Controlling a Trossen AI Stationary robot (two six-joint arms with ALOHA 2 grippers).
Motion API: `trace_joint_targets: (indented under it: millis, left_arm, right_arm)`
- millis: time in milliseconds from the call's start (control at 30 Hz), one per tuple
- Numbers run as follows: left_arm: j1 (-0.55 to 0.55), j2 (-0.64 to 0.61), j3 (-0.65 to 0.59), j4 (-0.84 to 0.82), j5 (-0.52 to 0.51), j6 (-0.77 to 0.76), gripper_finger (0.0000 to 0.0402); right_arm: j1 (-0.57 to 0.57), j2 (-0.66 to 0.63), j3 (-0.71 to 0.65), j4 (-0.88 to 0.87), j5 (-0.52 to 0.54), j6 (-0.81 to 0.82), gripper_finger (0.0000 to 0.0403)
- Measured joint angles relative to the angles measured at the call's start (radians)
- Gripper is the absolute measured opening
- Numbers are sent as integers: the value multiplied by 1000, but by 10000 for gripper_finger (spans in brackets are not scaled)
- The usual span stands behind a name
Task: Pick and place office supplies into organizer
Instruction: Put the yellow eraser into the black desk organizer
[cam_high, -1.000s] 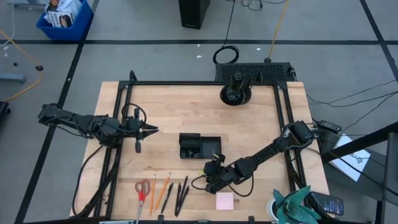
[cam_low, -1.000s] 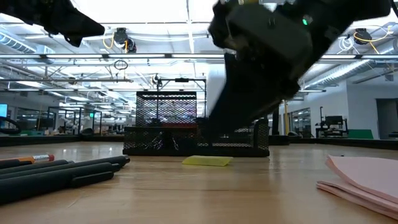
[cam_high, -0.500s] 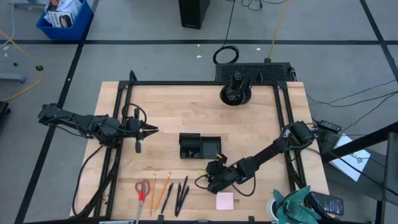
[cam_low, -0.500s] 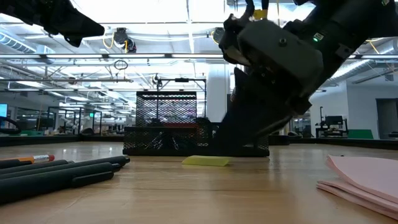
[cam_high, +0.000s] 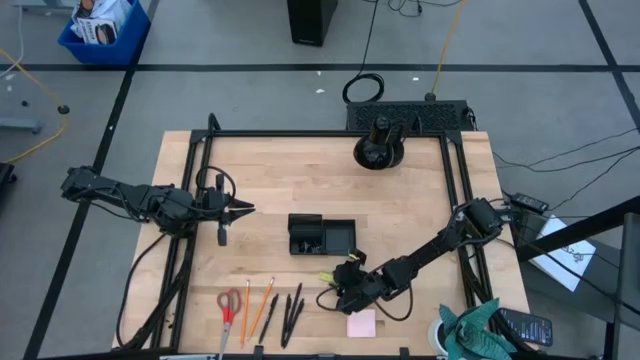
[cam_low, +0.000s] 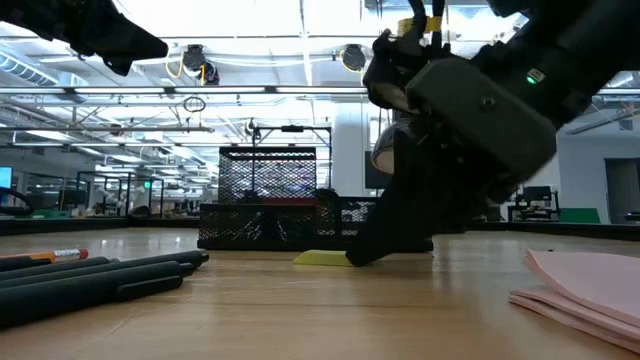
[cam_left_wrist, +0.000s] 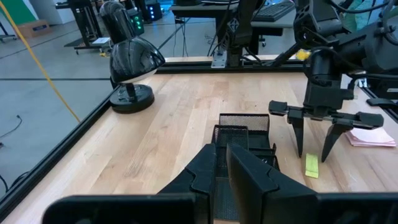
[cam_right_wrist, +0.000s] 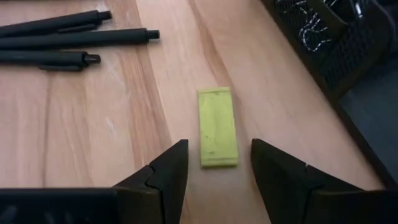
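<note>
A small yellow-green piece lies flat on the table just in front of the black mesh organizer. My right gripper is open and points down at the piece's near end, one finger on either side, touching nothing; it also shows in the left wrist view. My left gripper is shut and empty, held above the table's left side. Red-handled scissors, orange pencils and black pens lie near the front edge. A pink sticky-note pad lies by the right arm.
A round black stand with a post is at the far edge. A teal plant in a white pot stands at the front right corner. The organizer holds small silver wire clips. Bare wood lies between the organizer and the far edge.
My right gripper has moved toward the table's near edge and come down over the yellow-green piece, its open fingers now standing on either side of the piece. The piece has stayed in place.
</note>
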Motion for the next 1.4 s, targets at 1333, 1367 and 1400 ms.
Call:
trace_joint_targets:
  millis: [1333, 1367, 1400]
  left_arm:
    - [0, 0, 0, 1, 0, 0, 47]
    - [0, 0, 0, 2, 0, 0, 47]
    - [0, 0, 0, 3, 0, 0, 47]
  right_arm:
    - [3, -26, -2, 166, -21, -234, 60]
    - [0, -35, -2, 181, -10, -257, 59]
    - [-4, -41, -2, 194, -2, -282, 58]
